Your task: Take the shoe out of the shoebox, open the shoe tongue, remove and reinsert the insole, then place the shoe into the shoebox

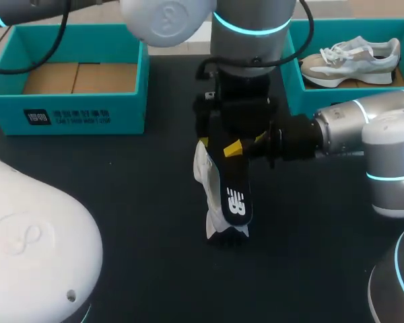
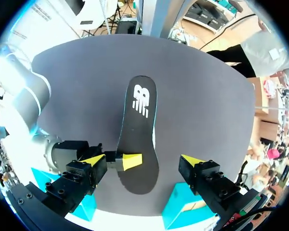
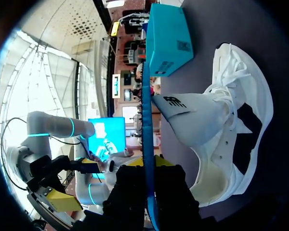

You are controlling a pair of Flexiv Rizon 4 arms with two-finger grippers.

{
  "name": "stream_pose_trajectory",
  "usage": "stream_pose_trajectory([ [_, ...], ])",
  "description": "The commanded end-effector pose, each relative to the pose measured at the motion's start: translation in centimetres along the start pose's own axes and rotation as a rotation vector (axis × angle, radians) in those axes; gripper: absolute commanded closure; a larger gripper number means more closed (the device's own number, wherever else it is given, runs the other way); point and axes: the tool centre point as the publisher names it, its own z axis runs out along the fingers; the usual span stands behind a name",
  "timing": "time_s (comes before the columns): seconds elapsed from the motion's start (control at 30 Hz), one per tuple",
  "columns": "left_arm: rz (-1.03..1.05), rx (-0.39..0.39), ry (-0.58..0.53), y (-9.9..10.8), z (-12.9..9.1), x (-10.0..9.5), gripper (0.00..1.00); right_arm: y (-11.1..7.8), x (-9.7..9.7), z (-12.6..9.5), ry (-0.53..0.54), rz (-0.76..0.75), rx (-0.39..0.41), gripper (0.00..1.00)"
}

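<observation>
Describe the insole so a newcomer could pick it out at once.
On the dark table, between the two teal boxes, sits a white shoe. Beside it, held in the jaws of the right gripper, is the insole: the only flat black piece, bearing a white logo.

Head view looks steeply down on the surface [image 1: 121,215] from behind. Left wrist view, close above, shares the insole [image 2: 137,139] at its centre; right wrist view, close beside, the shoe [image 3: 216,110].
</observation>
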Motion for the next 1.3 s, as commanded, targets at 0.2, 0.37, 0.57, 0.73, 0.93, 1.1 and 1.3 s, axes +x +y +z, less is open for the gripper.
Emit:
stream_pose_trajectory([
  [0.2,-0.027,-0.013,0.007,0.63,0.84,-0.30,0.00,-0.30,-0.09,0.41,0.001,0.000,-0.013,1.00],
  [0.37,-0.027,-0.013,0.007,0.63,0.84,-0.30,0.00,-0.47,-0.15,0.52,0.003,-0.001,-0.018,1.00],
  [0.57,-0.027,-0.013,0.007,0.63,0.84,-0.30,0.00,-0.53,-0.18,0.55,0.003,-0.001,-0.023,1.00],
  [0.73,-0.027,-0.013,0.007,0.63,0.84,-0.30,0.00,-0.48,-0.14,0.57,0.002,-0.002,-0.024,1.00],
  [0.93,-0.027,-0.013,0.007,0.63,0.84,-0.30,0.00,-0.43,-0.10,0.56,0.002,-0.004,-0.025,1.00],
  [1.1,-0.027,-0.013,0.007,0.63,0.84,-0.30,0.00,-0.42,-0.02,0.59,0.001,-0.006,-0.027,1.00],
  [1.3,-0.027,-0.013,0.007,0.63,0.84,-0.30,0.00,-0.51,0.26,0.66,-0.001,-0.008,-0.029,1.00],
])
